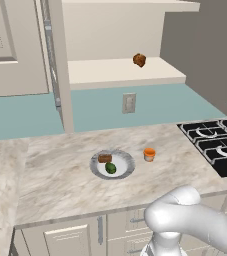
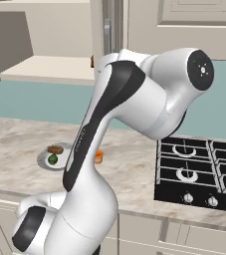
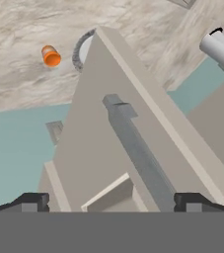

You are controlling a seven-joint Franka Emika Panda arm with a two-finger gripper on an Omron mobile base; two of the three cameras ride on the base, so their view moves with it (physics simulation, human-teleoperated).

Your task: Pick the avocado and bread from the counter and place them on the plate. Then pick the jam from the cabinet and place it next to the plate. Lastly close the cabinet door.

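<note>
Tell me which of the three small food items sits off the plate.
The jam: it stands on the counter beside the plate, while bread and avocado lie on it.

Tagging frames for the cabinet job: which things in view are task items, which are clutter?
Job:
dark green oval avocado
tan-brown bread chunk
grey-rimmed white plate
orange jam jar
open beige cabinet door
marble counter
hand

Clutter:
brown-orange lump on shelf
black stove
wall outlet

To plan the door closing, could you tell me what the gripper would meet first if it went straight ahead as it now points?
Most likely the open cabinet door: its edge and silver handle lie directly ahead between the gripper fingertips, though depth is unclear.
</note>
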